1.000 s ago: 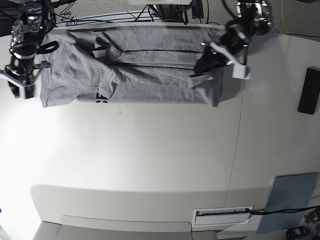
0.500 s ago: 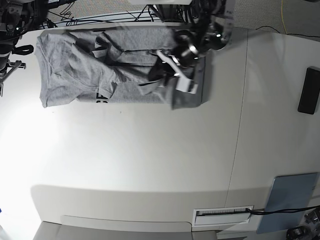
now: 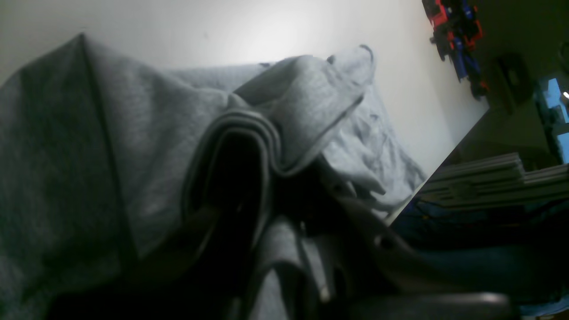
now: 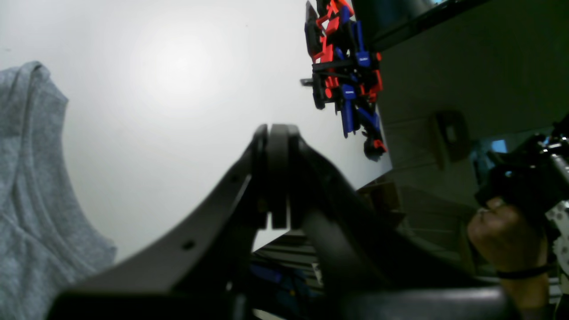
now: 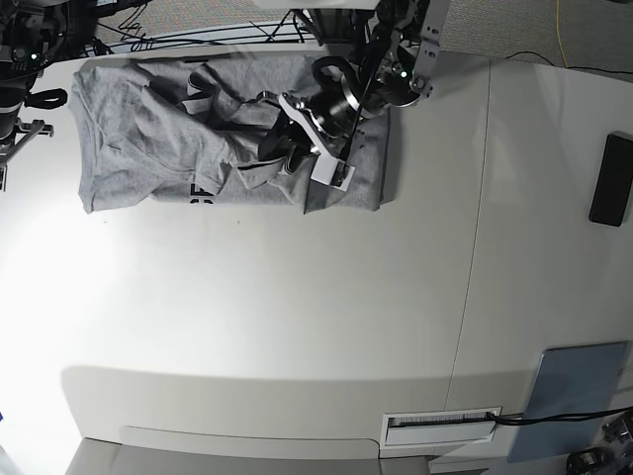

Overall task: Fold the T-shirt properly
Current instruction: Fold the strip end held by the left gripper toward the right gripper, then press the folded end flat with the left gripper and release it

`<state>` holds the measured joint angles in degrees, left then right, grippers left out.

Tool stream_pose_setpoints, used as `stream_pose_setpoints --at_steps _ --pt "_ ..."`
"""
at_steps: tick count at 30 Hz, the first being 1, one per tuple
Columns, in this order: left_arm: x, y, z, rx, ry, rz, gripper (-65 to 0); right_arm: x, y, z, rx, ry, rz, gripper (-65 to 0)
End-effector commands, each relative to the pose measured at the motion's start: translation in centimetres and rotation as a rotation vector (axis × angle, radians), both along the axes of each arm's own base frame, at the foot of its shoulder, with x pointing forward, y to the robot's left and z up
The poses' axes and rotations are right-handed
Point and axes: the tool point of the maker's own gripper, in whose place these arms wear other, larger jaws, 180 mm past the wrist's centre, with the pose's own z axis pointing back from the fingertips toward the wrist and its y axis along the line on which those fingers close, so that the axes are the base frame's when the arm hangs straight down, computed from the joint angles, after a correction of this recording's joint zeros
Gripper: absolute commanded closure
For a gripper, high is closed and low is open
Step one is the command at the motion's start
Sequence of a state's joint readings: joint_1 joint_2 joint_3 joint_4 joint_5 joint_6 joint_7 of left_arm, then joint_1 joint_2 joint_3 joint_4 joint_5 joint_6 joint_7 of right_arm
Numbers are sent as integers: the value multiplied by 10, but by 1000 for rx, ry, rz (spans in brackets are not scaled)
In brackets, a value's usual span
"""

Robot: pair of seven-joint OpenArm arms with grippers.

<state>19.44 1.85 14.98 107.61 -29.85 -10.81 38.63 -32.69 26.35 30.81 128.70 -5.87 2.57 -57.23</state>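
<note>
The grey T-shirt [image 5: 148,148] lies along the table's far edge, with bits of black lettering [image 5: 201,191] showing. Its right end is doubled over toward the middle. My left gripper [image 5: 285,148] hangs over that doubled part, shut on a bunched fold of the T-shirt. In the left wrist view the gripper [image 3: 275,231] pinches layered grey cloth [image 3: 266,111], and the hem curls over the dark fingers. My right gripper [image 4: 273,178] is shut with nothing in it, off the T-shirt's [image 4: 26,200] left end. The right arm [image 5: 30,99] sits at the base view's left edge.
A black flat device [image 5: 610,180] lies at the right edge and a blue-grey pad [image 5: 574,396] at the lower right. A white labelled plate [image 5: 440,426] sits near the front. A red-and-blue object [image 4: 346,75] and a person's hand [image 4: 502,240] show beyond the table.
My left gripper has travelled leftward across the shirt, carrying its right end over toward the middle. The right arm pulled back to the left edge, then stayed still.
</note>
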Motion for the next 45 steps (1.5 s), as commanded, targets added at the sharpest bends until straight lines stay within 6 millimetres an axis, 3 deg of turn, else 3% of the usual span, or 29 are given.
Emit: stream_pose_setpoints --at_steps 1,9,10,13,15,21,27,37,41,45 --pt "5 -6 17 -56 -37 3 0 3 -1 13 -34 -31 9 0" --pt "-6 -45 40 -48 -165 -147 0 5 1 11 -10 -35 18 0" --pt "-7 -51 45 -45 -199 -172 -45 5 1 11 -9 -34 17 0" --pt "-4 -63 58 -50 -247 -199 -279 5 1 11 -9 -35 17 0" --pt "6 -63 60 -41 -240 -156 -335 5 1 11 -9 -34 17 0" --pt "16 -59 62 -23 -244 -139 -335 5 1 11 -9 -35 18 0" --pt "1 -53 35 124 -242 -255 -335 1 2 5 14 -16 11 0" --pt "-10 -4 -11 293 -202 -291 -335 -23 18 -38 140 148 72 0" --pt "-30 -7 -14 231 -170 -321 -335 -33 14 -69 222 242 75 0" --pt "-28 -7 -13 213 -169 -275 -335 -51 -1 -95 267 318 18 0"
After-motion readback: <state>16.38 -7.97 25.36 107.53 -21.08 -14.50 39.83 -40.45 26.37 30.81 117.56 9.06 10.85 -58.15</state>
